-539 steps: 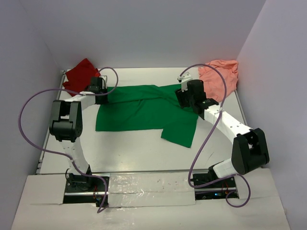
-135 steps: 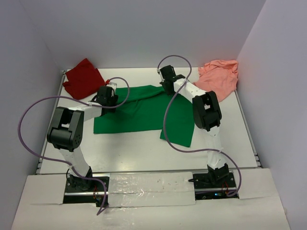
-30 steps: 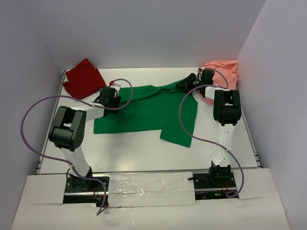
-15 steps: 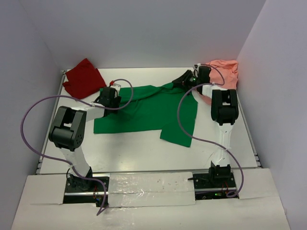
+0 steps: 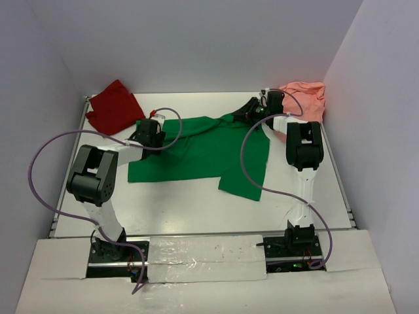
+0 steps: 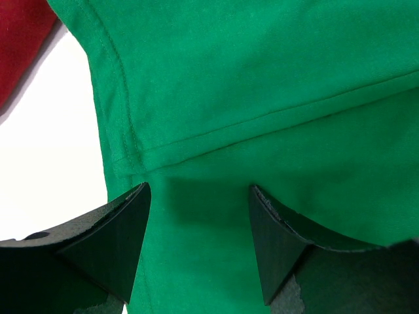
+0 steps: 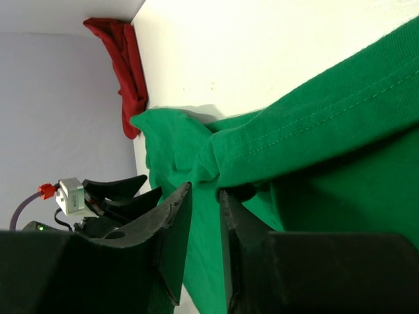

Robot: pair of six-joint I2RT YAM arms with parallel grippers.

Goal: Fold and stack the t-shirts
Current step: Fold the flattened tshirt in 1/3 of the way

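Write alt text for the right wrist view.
The right gripper pinches a bunched hem of the green t-shirt above the white table. Beyond, the left gripper sits open at the shirt's far edge, and the dark red t-shirt lies crumpled against the wall.

A white table (image 5: 196,203) with a smooth matte top fills the middle of the overhead view. Three plain, pale lavender-grey walls close it in: a back wall (image 5: 196,46) along the far edge, a left wall (image 5: 33,131) and a right wall (image 5: 386,131) slanting in at the sides. A thin metal rail (image 5: 344,190) runs along the table's right edge. At the near edge lies a white panel (image 5: 59,275), with a strip of shiny, wrinkled tape (image 5: 206,252) across its middle. The light is soft and even, and shadows on the table are faint.
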